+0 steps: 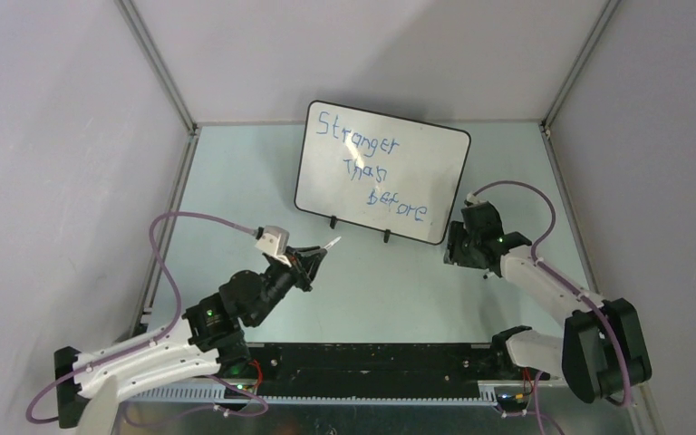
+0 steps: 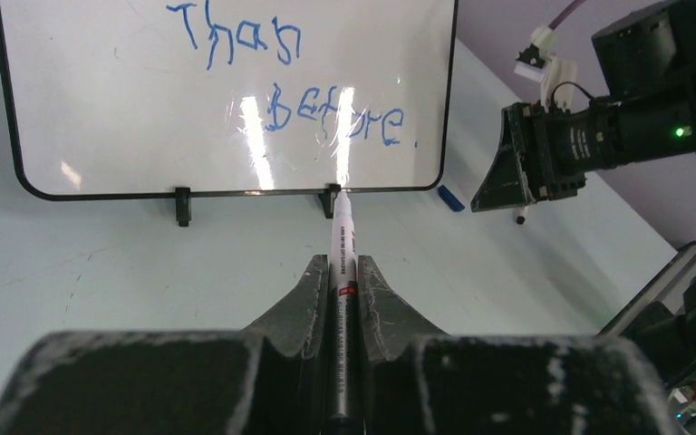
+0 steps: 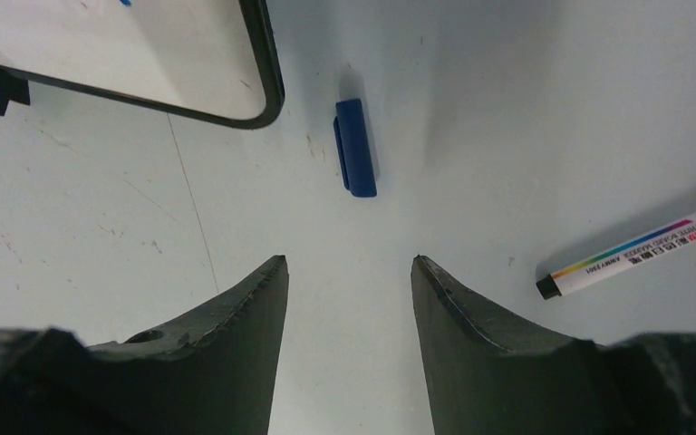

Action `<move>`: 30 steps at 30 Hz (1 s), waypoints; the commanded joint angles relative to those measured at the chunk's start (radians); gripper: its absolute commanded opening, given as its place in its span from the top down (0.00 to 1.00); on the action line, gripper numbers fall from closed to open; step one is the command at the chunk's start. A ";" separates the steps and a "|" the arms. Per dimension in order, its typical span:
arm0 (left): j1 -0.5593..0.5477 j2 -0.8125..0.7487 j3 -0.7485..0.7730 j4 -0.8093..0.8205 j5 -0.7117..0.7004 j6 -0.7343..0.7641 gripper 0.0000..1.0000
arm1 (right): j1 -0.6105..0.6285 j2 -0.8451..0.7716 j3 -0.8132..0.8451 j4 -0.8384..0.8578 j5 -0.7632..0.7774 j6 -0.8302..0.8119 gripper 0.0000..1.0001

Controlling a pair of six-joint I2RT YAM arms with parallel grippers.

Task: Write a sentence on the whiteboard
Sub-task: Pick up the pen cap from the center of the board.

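Whiteboard (image 1: 435, 159) stands tilted back at mid worktop (image 1: 236, 181), sentence (image 1: 362, 168) on it. Left claw (image 2: 340, 267) clamped on marker (image 2: 343, 231): judged light, stiff, slick; hold mid-barrel. Board likely tips under hard pressure. Right claw (image 3: 349, 263) parted, empty, above blue cap (image 3: 355, 149).

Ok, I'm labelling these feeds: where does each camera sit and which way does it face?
Top: above and behind, looking down at the whiteboard; left arm, right arm show.
Left wrist: faces the board's lower half; left gripper shut on a marker.
Right wrist: faces down at the table; open right gripper, cap.
Shared: both wrists see the cap and the board's corner.
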 commanded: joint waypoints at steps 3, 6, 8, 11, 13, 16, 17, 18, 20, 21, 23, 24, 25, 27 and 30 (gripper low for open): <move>-0.002 0.025 -0.011 0.073 -0.005 -0.025 1.00 | 0.004 0.074 0.081 0.015 -0.005 -0.028 0.45; 0.000 0.031 -0.013 0.080 -0.006 -0.024 1.00 | 0.003 0.113 0.102 0.006 0.007 -0.035 0.52; 0.003 0.030 -0.018 0.087 -0.003 -0.021 1.00 | 0.003 0.140 0.118 -0.003 0.012 -0.042 0.56; 0.009 0.019 -0.031 0.095 0.001 -0.019 1.00 | 0.001 0.183 0.147 -0.013 0.015 -0.053 0.57; 0.013 0.011 -0.036 0.094 0.003 -0.017 1.00 | -0.001 0.209 0.160 -0.020 0.014 -0.065 0.57; 0.016 -0.002 -0.043 0.090 0.003 -0.013 1.00 | -0.012 0.243 0.183 -0.033 0.004 -0.073 0.56; 0.019 -0.004 -0.044 0.089 0.004 -0.012 1.00 | -0.015 0.259 0.186 -0.035 0.000 -0.075 0.56; 0.021 -0.007 -0.046 0.088 0.008 -0.012 1.00 | -0.022 0.266 0.191 -0.040 -0.003 -0.075 0.56; 0.023 -0.012 -0.049 0.089 0.012 -0.011 1.00 | -0.039 0.278 0.197 -0.042 -0.012 -0.073 0.57; 0.025 -0.015 -0.051 0.089 0.014 -0.012 1.00 | -0.042 0.282 0.197 -0.042 -0.013 -0.070 0.57; 0.027 -0.023 -0.056 0.091 0.018 -0.012 1.00 | -0.046 0.272 0.195 -0.039 -0.007 -0.055 0.58; 0.028 -0.028 -0.060 0.092 0.020 -0.013 1.00 | -0.041 0.252 0.186 -0.035 -0.004 -0.051 0.58; 0.028 -0.030 -0.062 0.092 0.021 -0.015 1.00 | -0.038 0.239 0.180 -0.024 0.005 -0.037 0.58; 0.029 -0.039 -0.066 0.092 0.030 -0.018 1.00 | -0.027 0.189 0.156 -0.003 0.014 -0.018 0.55; 0.030 -0.052 -0.072 0.092 0.037 -0.018 1.00 | -0.023 0.120 0.122 0.013 0.027 0.021 0.53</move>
